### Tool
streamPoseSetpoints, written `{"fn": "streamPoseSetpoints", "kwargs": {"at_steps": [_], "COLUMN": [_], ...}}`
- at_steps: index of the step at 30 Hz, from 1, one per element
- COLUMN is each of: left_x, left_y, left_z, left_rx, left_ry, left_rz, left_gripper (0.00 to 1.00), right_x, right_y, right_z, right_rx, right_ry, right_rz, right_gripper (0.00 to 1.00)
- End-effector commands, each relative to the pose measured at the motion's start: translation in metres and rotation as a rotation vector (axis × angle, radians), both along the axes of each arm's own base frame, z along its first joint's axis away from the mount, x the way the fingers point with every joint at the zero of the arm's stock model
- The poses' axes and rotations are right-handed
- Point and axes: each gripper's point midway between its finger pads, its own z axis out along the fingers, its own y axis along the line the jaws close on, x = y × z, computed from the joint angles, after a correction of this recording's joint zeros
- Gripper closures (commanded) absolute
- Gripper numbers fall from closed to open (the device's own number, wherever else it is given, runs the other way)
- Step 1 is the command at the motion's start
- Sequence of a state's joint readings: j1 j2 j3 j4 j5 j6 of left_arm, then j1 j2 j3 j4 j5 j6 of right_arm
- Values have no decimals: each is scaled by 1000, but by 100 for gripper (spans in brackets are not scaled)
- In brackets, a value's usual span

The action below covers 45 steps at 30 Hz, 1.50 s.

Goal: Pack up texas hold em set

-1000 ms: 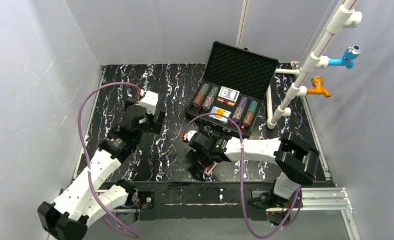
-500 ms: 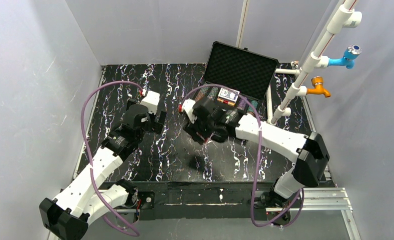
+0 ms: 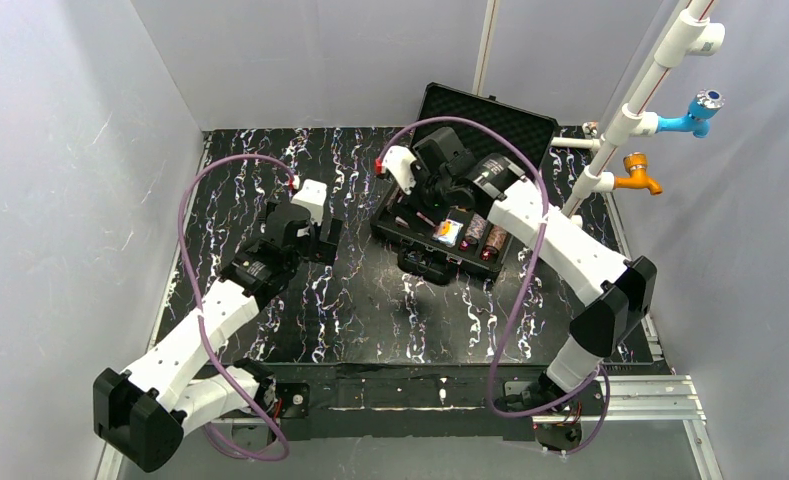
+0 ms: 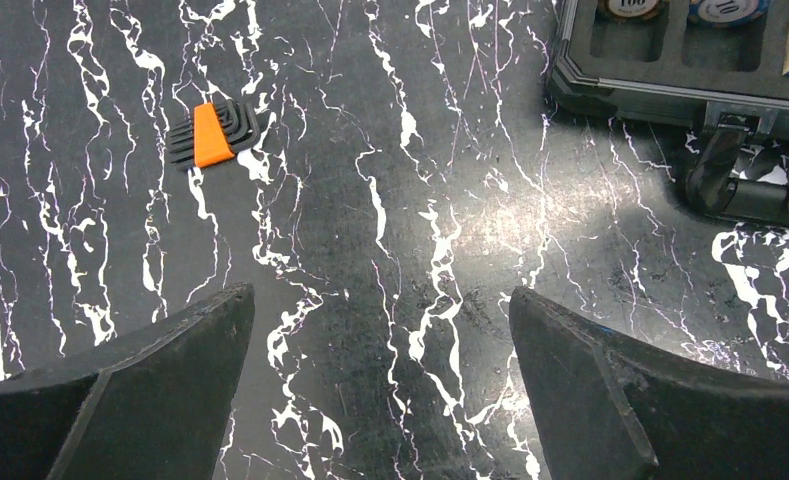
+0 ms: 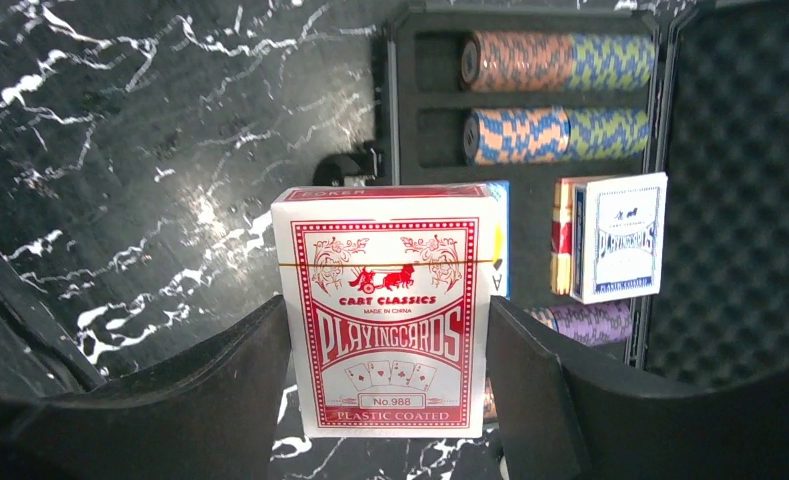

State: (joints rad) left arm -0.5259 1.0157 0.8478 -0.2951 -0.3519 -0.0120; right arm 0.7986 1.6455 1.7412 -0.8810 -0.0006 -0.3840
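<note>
The black case (image 3: 490, 125) lies open at the back right of the table, its egg-crate foam lid (image 5: 740, 200) raised. In its tray are two chip stacks (image 5: 560, 62), a purple chip stack (image 5: 582, 322) and a blue card deck (image 5: 618, 237). My right gripper (image 5: 386, 330) hangs over the tray's near-left part, shut on a red card deck (image 5: 390, 250) that stands upright between its fingers. A blue packet with an orange disc (image 3: 449, 232) sits in the tray. My left gripper (image 4: 380, 300) is open above bare table, left of the case corner (image 4: 610, 85).
An orange-and-black hex key set (image 4: 210, 133) lies on the marbled table ahead and left of the left gripper. The case handle (image 4: 750, 185) juts out toward the front. A white pipe frame (image 3: 610, 140) with a blue tap (image 3: 705, 105) and an orange tap (image 3: 638, 175) stands right of the case.
My right arm has swung from the table's near middle up and back to above the case, carrying the red deck. The left arm has shifted slightly to the right.
</note>
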Motion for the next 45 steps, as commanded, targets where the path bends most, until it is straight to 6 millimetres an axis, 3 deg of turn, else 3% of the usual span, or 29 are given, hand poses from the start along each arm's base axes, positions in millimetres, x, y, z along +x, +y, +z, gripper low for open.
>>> {"fn": "streamPoseSetpoints", "kwargs": {"at_steps": [1,12,16,24,34,45], "left_x": [0,-6,-7,-8,-8,-7], "left_y": [0,7,8,11,11,8], "left_z": [15,30,31,31,31,28], "left_rx": [-38,-24,-20,7,16,19], "left_ry": [-56,-123,-128,-132,-132,-120], "left_rz": [12,-11,-15,-17,-28,-43], "left_gripper": [1,1,1,1,1,0], "right_x": [19,61,74,89,96,86], "right_y": [-14,-21,-25,-39,-36,-35], "right_z": [17,-21,-38,-82,-107,-122], "right_rx": [23,-38,-81,-191,-142,-145], "right_ry": [-20,-28,-41,42,180,261], "right_rz": [30,31,37,37,21,71], "right_gripper": [67,67,77,82,76,74]}}
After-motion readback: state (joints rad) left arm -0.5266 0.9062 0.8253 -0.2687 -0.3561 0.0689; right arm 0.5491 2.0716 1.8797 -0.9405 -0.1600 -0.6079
